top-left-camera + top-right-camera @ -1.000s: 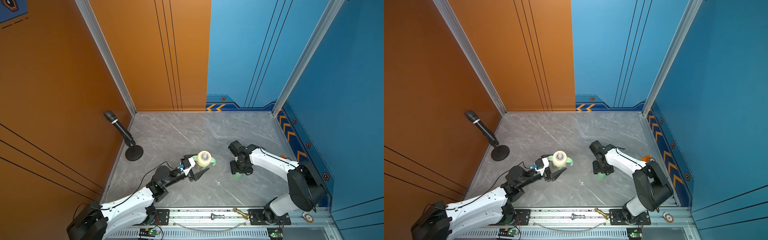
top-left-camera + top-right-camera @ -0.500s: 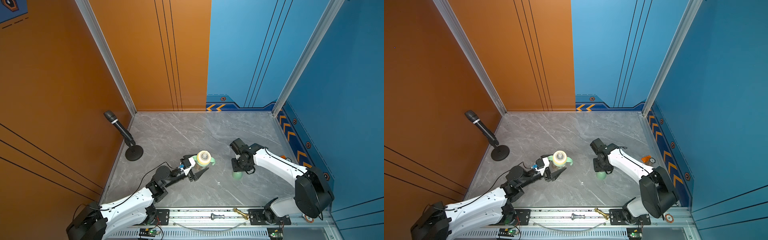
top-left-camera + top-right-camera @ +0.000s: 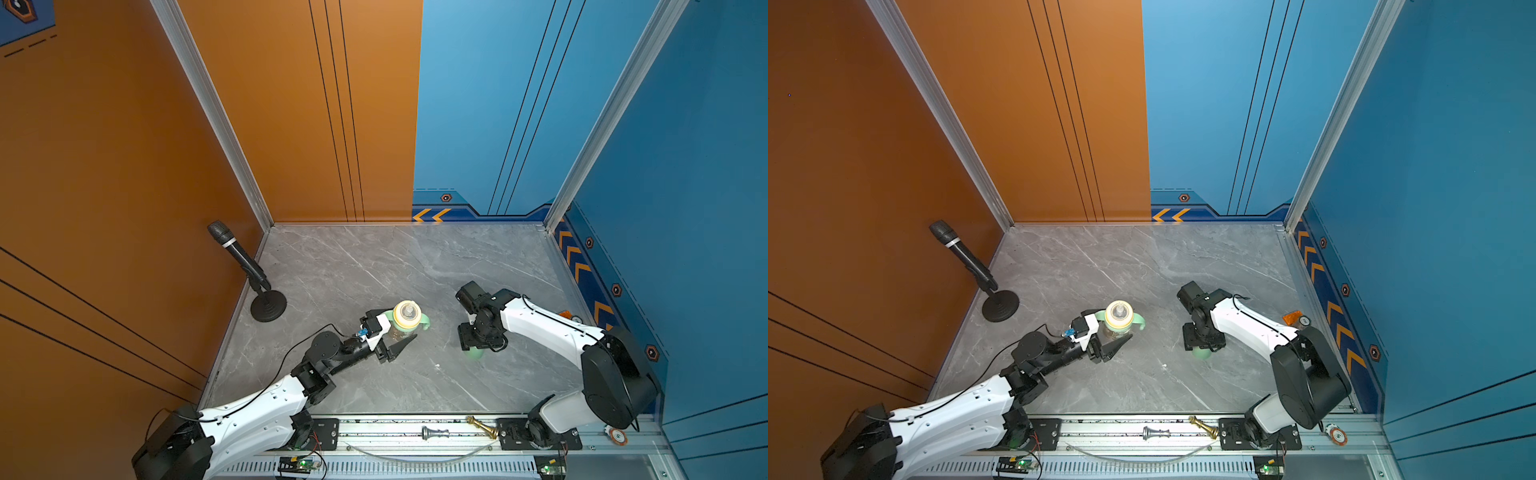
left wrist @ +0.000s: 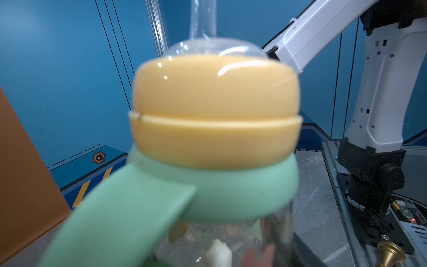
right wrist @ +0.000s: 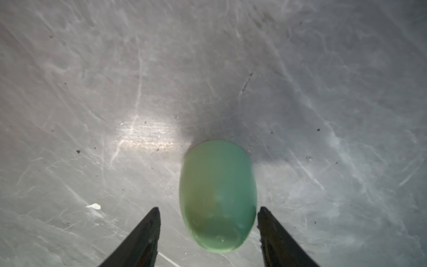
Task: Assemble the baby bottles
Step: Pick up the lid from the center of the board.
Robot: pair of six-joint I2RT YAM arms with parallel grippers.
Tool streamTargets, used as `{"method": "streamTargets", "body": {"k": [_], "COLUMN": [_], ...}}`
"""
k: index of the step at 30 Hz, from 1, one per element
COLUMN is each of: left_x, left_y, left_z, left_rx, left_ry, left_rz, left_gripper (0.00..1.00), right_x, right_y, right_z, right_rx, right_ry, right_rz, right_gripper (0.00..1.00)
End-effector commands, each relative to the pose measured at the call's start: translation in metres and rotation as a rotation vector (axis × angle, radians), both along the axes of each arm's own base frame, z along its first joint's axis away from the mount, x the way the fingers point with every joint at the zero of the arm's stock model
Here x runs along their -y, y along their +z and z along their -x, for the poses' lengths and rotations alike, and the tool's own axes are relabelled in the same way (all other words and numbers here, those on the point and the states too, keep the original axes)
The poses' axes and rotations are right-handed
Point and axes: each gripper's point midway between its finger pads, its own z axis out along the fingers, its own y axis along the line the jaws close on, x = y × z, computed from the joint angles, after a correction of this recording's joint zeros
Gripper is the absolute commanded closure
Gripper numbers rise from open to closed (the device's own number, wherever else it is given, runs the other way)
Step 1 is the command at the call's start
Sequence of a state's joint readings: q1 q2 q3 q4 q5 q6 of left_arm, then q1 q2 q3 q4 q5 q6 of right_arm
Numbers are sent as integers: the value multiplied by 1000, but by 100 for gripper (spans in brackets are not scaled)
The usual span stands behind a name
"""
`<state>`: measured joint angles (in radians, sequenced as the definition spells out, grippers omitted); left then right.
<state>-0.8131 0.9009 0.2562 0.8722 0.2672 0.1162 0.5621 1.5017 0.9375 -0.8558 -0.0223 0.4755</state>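
Observation:
The baby bottle (image 3: pixel 402 331) stands upright left of the table's middle, and its collar and ring fill most of the left wrist view. It wears a mint-green two-handled ring (image 4: pixel 208 196) and a pale yellow collar (image 4: pixel 215 111) with a clear teat. My left gripper (image 3: pixel 390 338) is shut on the bottle's body from the front left. The mint-green dome cap (image 5: pixel 218 196) lies on its side on the table, to the right (image 3: pixel 473 354). My right gripper (image 5: pixel 208 208) points down over the cap, open, one finger (image 5: pixel 147 231) on each side of it, with a gap showing.
A microphone (image 3: pixel 249 270) on a round stand is at the left edge. A small jar with an orange piece (image 3: pixel 565 314) sits by the right wall. A silver chess piece (image 3: pixel 434 433) and a gold one (image 3: pixel 482 427) lie on the front rail.
The right wrist has shifted slightly over the cap, its fingers staying open. The cap stays on the table. The left arm holds the bottle still.

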Motion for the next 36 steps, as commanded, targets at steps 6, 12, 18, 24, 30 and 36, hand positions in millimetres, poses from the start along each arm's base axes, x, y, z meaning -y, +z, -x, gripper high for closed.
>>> {"method": "streamTargets", "body": {"k": [6,12,18,24,30,36], "left_x": [-4,-7,-7,-6,-1,8], "left_y": [12,13,12,12,16,20], "left_z": [-2,-3,-5,-6,-10,-14], "left_rx": [32,30,25,15,8,14], "left_ry": [23,33,39,36,24,2], "left_rz": [23,23,21,21,19,7], "left_gripper": [59,61,61,61,62,62], "right_x": [10,10,13,9,-17,-61], "right_y": [-11,-16,-19,16,134,265], "right_z": [4,5,6,-4,-14,5], "right_rx": [-34,-42,-48,38,311,508], "right_ry": [-12,-10,-5,-6,85,242], "right_rz": [56,57,73,23,-259,-665], "right_gripper": [36,33,45,57,57,56]}}
